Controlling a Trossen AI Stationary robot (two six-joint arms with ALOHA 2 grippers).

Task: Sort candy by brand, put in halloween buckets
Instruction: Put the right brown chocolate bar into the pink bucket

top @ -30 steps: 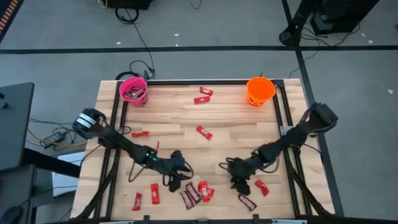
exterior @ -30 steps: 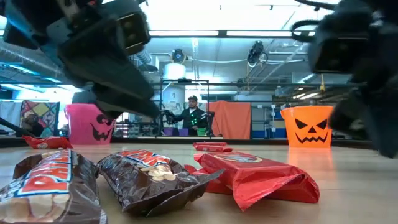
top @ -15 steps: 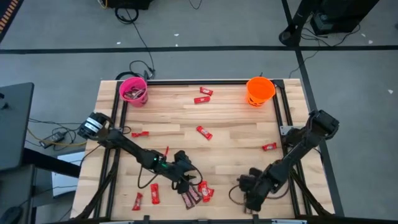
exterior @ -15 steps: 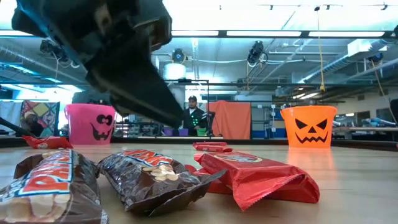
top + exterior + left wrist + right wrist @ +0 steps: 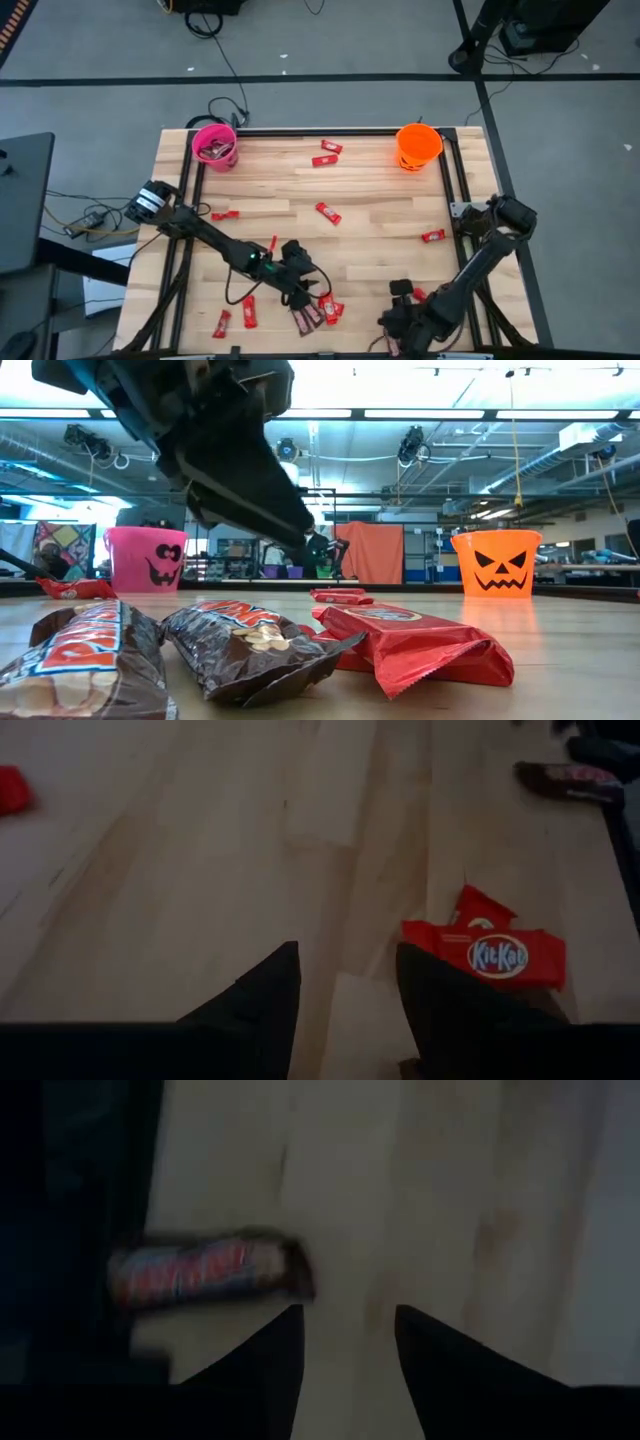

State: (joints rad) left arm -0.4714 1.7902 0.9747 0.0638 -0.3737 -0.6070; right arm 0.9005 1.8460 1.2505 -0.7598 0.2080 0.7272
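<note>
Jaws of both grippers stood parted with nothing between them. The left gripper hung low near the tabletop's front edge, beside a cluster of red-wrapped and dark brown-wrapped candy bars. The right gripper hovered at the front edge toward the right corner, by a dark brown bar. The hot pink plastic bucket sat at the back left corner, the orange one at the back right.
</note>
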